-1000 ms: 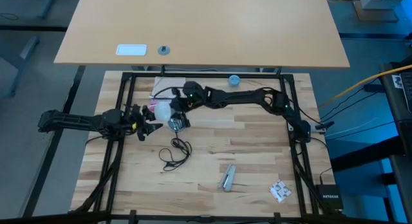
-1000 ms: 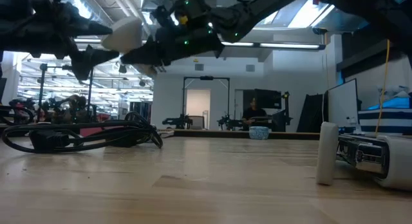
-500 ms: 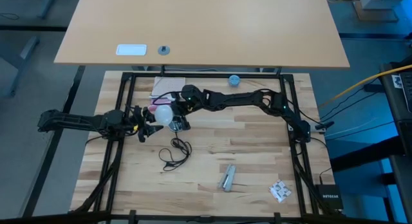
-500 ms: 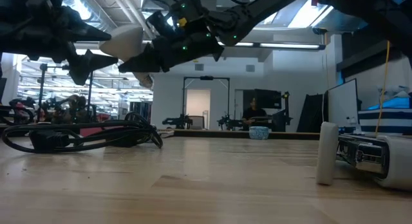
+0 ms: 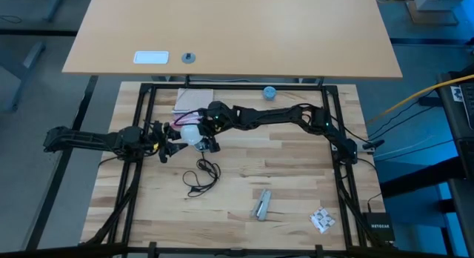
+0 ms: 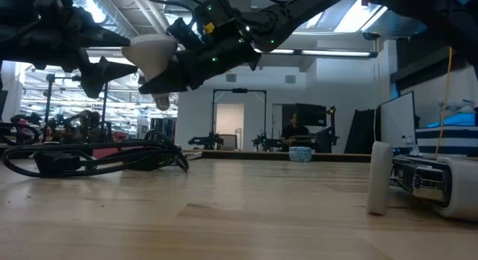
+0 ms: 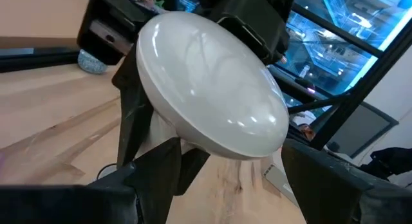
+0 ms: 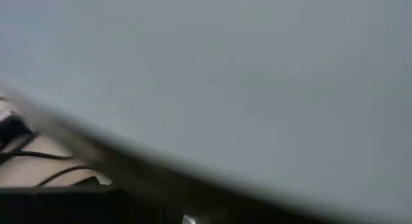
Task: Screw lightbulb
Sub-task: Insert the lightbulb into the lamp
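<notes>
Holding the bulb (image 5: 190,132) above the bench (image 5: 296,191), the right hand (image 5: 201,136) grasps it; the left hand (image 5: 172,144) gapes empty just beside. Screwing looks unfinished; no socket shows.

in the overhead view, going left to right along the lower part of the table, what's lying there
Tangled black cord → small silver metal piece → crumpled white scrap.
</notes>
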